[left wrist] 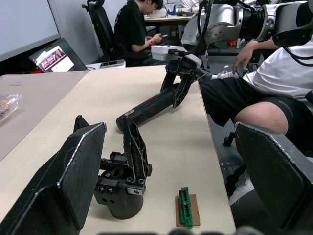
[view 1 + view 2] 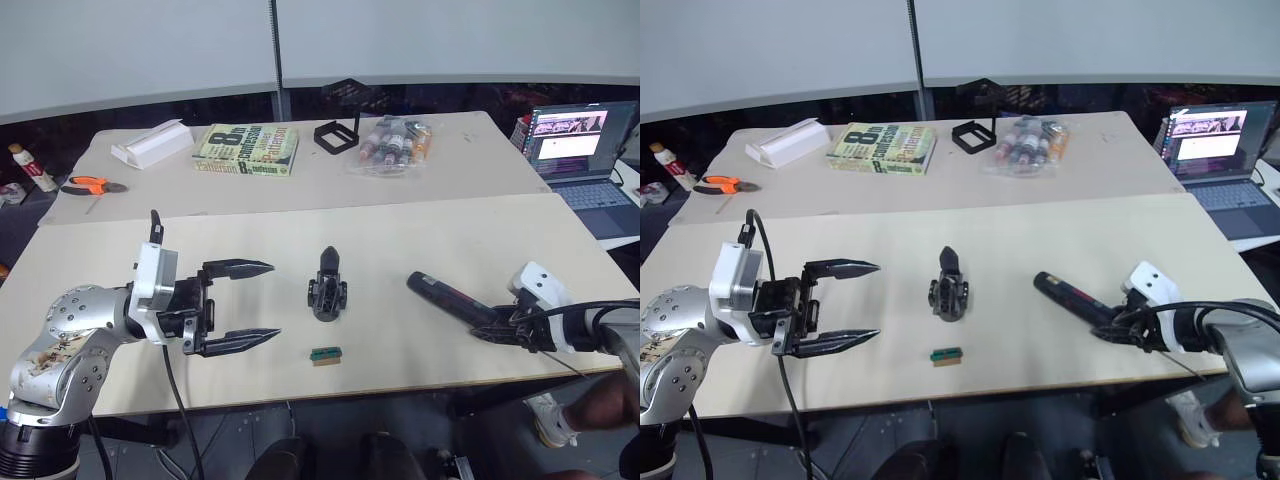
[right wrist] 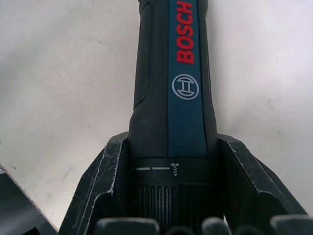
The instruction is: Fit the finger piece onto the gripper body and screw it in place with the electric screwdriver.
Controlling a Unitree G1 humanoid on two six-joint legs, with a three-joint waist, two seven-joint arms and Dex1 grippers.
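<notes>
The gripper body (image 2: 327,287), a chunky black block with two pointed fingers sticking out, stands at the middle of the near table. My left gripper (image 2: 275,300) hovers open to its left, fingers pointing at it and nothing between them. To the right lies the electric screwdriver (image 2: 445,293), a thick black cylinder with a blue Bosch band (image 3: 178,88). My right gripper (image 3: 173,142) is shut on its near end, one finger on each side. The screwdriver's other end points toward the gripper body (image 1: 124,181). The finger piece is set on the gripper body.
A tiny green block (image 2: 326,354) lies just in front of the gripper body. The far table holds a white box (image 2: 152,143), orange pliers (image 2: 92,185), a book (image 2: 247,148), a black frame (image 2: 337,135) and a bag of bottles (image 2: 392,145). A laptop (image 2: 585,150) sits at right. A person (image 1: 274,83) sits close by.
</notes>
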